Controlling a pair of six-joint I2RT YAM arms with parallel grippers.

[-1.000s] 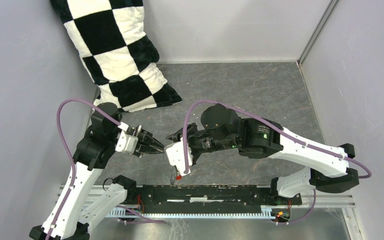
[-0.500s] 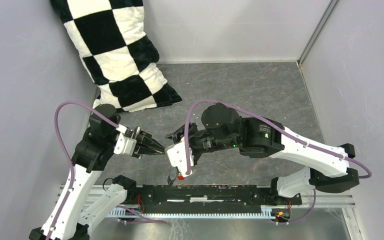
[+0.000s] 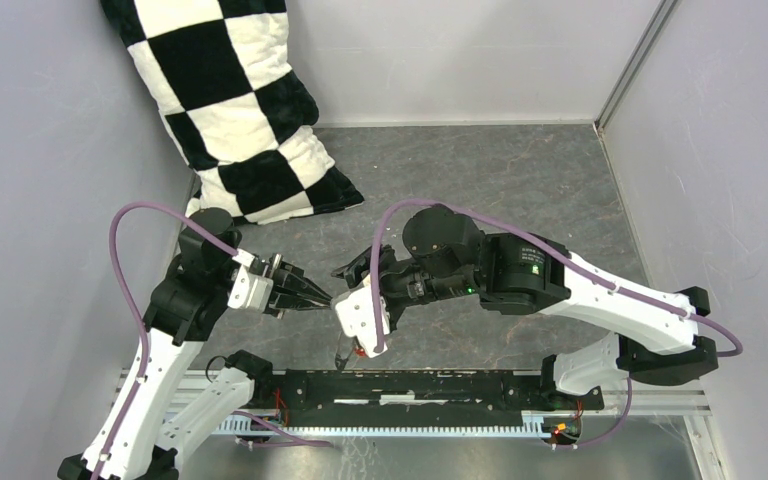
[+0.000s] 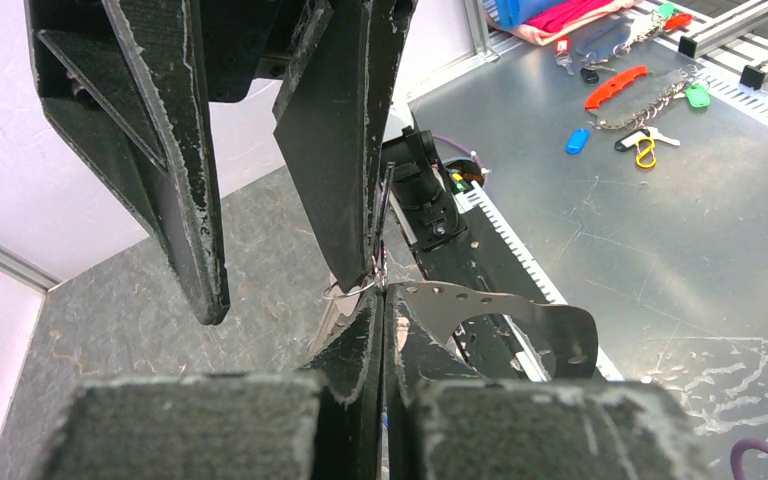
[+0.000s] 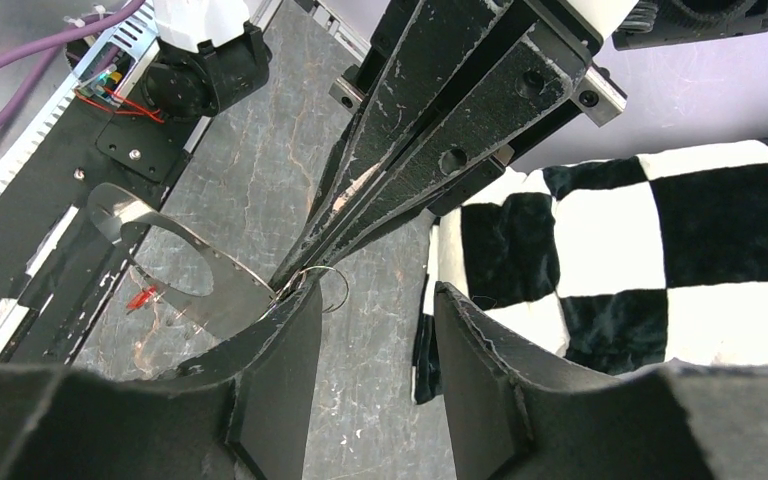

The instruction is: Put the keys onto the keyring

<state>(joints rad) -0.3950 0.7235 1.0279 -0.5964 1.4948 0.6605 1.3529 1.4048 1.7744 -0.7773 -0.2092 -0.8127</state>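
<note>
Left tool (image 4: 380, 300) is clamped fully closed on the thin grey wire keyring (image 5: 322, 288). It pinches the wire right at the fingertips, in the air over the grey marbled tabletop (image 3: 520, 190), midway between the two arms. My read: it's a fixture grip. It steadies the hoop and leaves most of the wire exposed so the other arm can work on it.

Right tool (image 5: 375, 295) faces it head-on, jaws partly open with nothing between them. One of its fingers sits just beside the wire loop. I'd judge it's lining up to take or spread the ring, not carrying a key in.

A thin silvery perforated metal strip (image 4: 505, 310) sticks out sideways from the left tool's tips, at the same pinch point as the ring.

A small red-headed key (image 5: 141, 298) shows below and beyond that strip. The view is too cluttered to tell whether it hangs off the ring or lies on the tabletop. No other key is identifiable near the tools.

The black-and-white checked pillow (image 3: 230, 110) is at the far left, well apart, so not a factor.

Risk: the wire is thin and probably springy, and a tip pinch gives little margin. A sideways push from the right tool could twist the ring out of the left tool's hold.
</note>
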